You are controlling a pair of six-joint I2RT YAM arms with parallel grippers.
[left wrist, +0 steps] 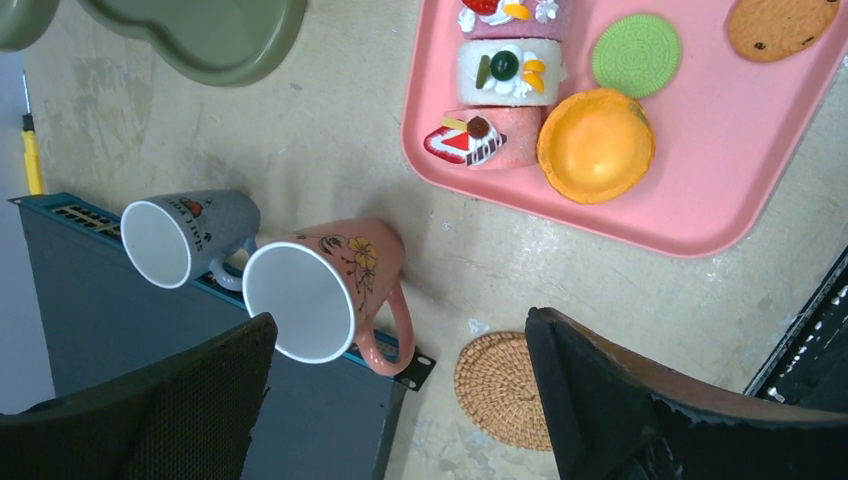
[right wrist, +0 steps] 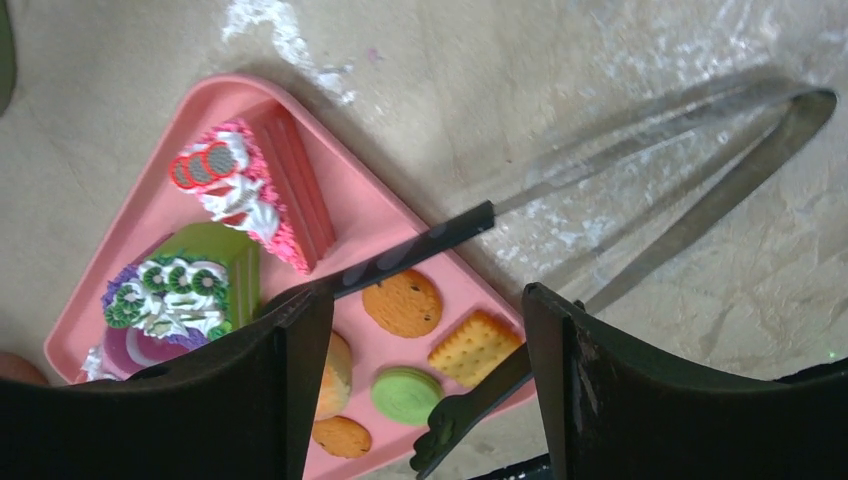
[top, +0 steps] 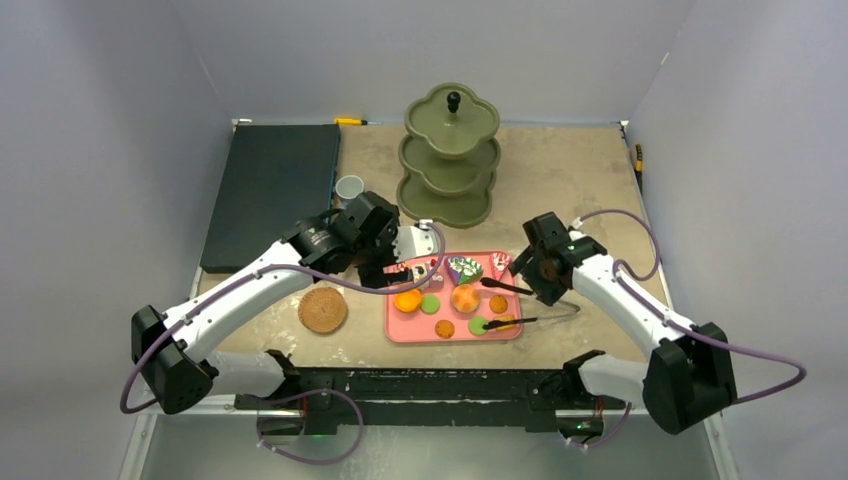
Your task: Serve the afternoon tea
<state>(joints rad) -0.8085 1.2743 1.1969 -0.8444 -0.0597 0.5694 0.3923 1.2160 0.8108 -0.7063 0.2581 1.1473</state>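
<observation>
Left pincer (left wrist: 400,320) released, orange mug (left wrist: 320,290) just beside it, right pincer (right wrist: 428,292) closing over toy sweets (right wrist: 215,190)

Plain pale grey walls (top: 100,150) boxed the table (top: 560,170) on 3 sides. The tabletop was beige, worn and blotchy, with white scuffs. 1 dark flat slab (top: 270,190) lay at the rear left corner, along the left wall; its edge looked teal from the left wrist. A black rail (top: 420,385) ran along the near edge. Light was soft and even, with faint shadows.
</observation>
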